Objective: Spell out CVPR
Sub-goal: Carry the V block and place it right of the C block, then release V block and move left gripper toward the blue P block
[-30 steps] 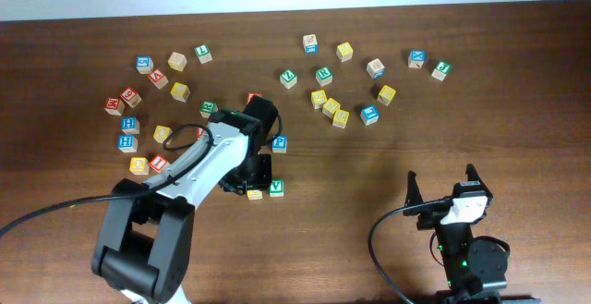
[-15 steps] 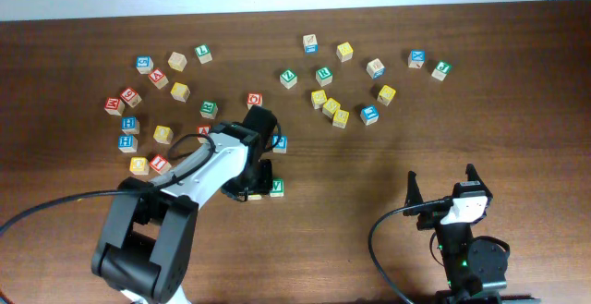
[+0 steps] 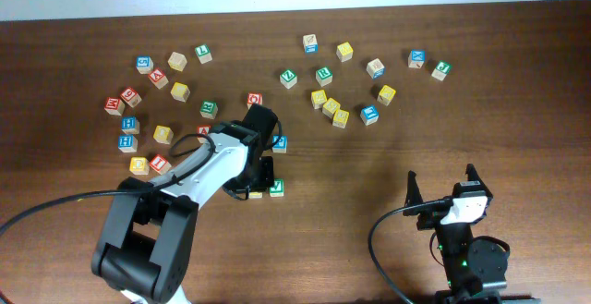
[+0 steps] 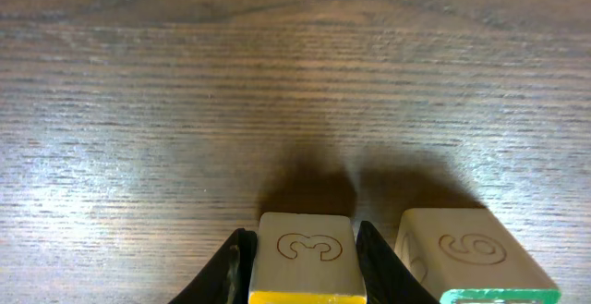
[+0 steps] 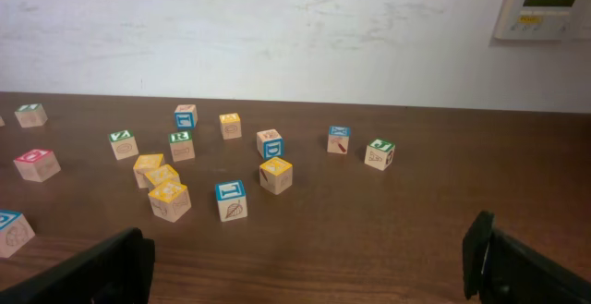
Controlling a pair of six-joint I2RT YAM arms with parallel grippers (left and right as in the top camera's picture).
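My left gripper (image 3: pixel 257 180) is down at the table, shut on a yellow block (image 3: pixel 254 194). In the left wrist view the block (image 4: pixel 306 258) sits between the two fingers (image 4: pixel 301 245), its side face carved with a "3". A green V block (image 3: pixel 276 188) stands right beside it on its right, and it also shows in the left wrist view (image 4: pixel 466 262). My right gripper (image 3: pixel 441 189) is open and empty near the front right of the table, its fingers spread wide in the right wrist view (image 5: pixel 305 272).
Several letter blocks lie scattered across the back of the table: a group at the left (image 3: pixel 152 78), a group at the middle right (image 3: pixel 331 108), a blue block (image 3: pixel 279 143) and a red one (image 3: pixel 254 99) near the left arm. The table's front edge is close to the right arm.
The left arm has dropped lower and shifted slightly right over the yellow block, mostly in the first half second. The blocks and the right arm have not moved.
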